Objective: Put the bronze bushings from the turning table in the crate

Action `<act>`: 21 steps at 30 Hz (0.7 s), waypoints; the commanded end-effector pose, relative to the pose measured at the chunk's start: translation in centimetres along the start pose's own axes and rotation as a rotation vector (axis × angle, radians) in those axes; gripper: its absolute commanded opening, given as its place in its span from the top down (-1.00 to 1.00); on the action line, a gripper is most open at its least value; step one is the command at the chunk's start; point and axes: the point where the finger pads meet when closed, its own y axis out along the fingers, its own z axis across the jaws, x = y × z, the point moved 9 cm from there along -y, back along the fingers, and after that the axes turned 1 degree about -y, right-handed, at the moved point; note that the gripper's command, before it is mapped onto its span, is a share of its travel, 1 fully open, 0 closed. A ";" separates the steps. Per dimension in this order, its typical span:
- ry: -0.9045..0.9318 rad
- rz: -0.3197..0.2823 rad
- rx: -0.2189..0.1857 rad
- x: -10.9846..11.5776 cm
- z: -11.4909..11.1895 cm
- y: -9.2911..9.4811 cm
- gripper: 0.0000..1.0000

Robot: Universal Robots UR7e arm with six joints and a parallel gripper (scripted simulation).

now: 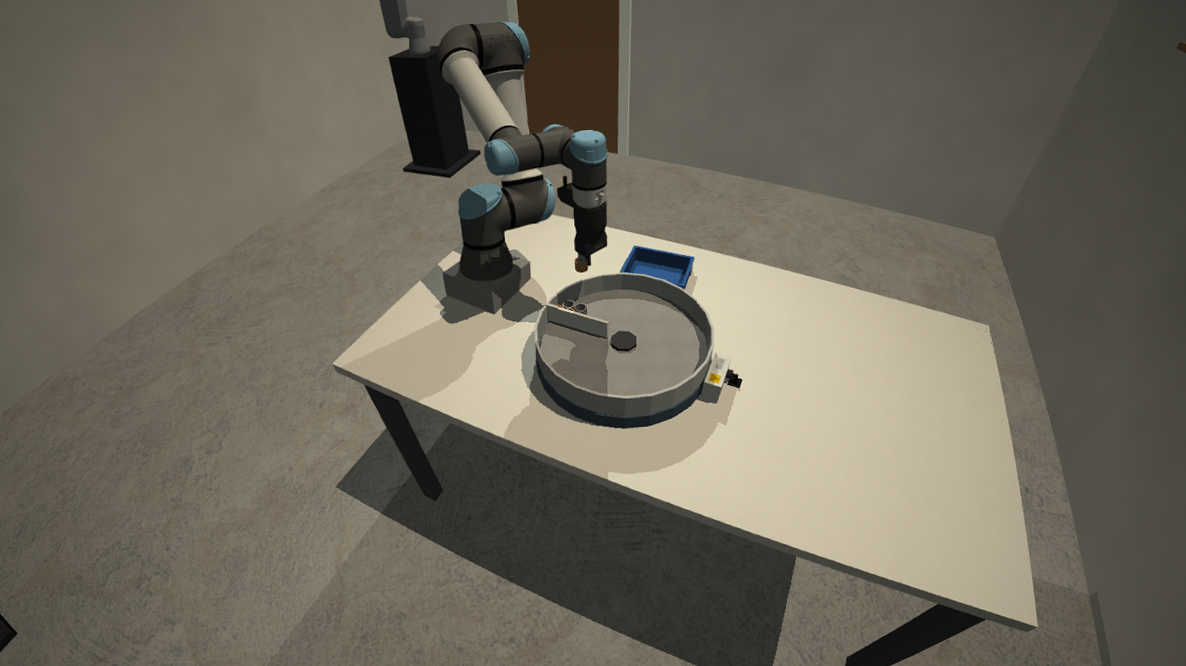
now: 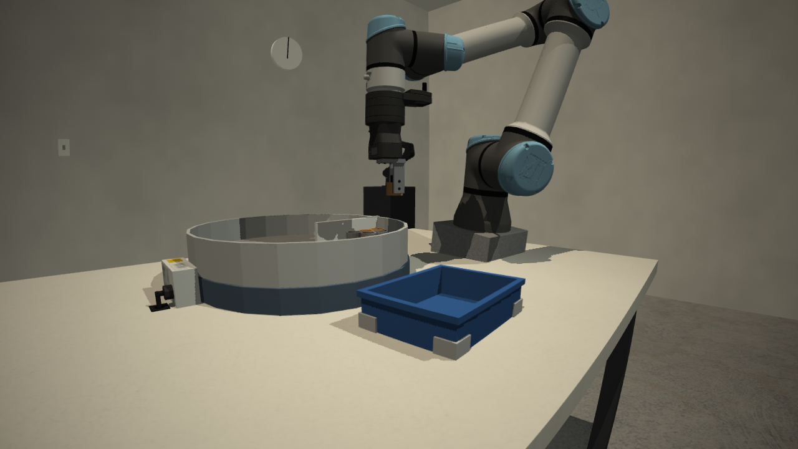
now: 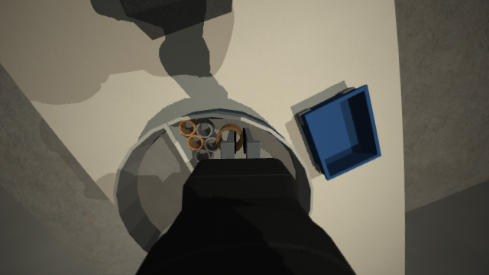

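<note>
My gripper (image 1: 584,257) (image 2: 396,181) (image 3: 239,136) is shut on the wall of a bronze bushing (image 1: 581,264) (image 2: 389,189) (image 3: 230,126) and holds it above the rim of the turning table (image 1: 629,407) (image 2: 278,262) (image 3: 118,183). On the turning table, beside the divider, stand two bronze bushings, one (image 3: 180,128) near the rim and one (image 3: 195,149) next to it. Three steel bushings, the first (image 3: 212,130), the second (image 3: 211,150) and the third (image 3: 197,154), stand close against them. The blue crate (image 1: 657,269) (image 2: 441,304) (image 3: 328,130) is empty.
A low upright divider (image 1: 576,320) (image 2: 329,229) (image 3: 177,145) crosses part of the turning table. A dark hub (image 1: 622,340) sits at its centre. A small switch box (image 1: 715,381) (image 2: 181,284) stands against its outer wall. Grey corner brackets (image 2: 451,347) surround the crate.
</note>
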 end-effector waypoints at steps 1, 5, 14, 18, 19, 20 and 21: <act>0.000 -0.001 0.000 0.1 1.1 0.0 1.00; 0.000 -0.001 0.000 0.2 5.4 0.0 1.00; 0.000 -0.001 0.000 0.2 5.4 0.0 1.00; -0.001 -0.001 0.000 0.2 6.5 0.0 1.00; -0.001 -0.001 0.000 0.2 7.6 0.0 1.00; -0.001 -0.001 0.000 0.2 8.6 0.0 1.00; -0.001 -0.001 0.000 0.3 9.7 0.0 1.00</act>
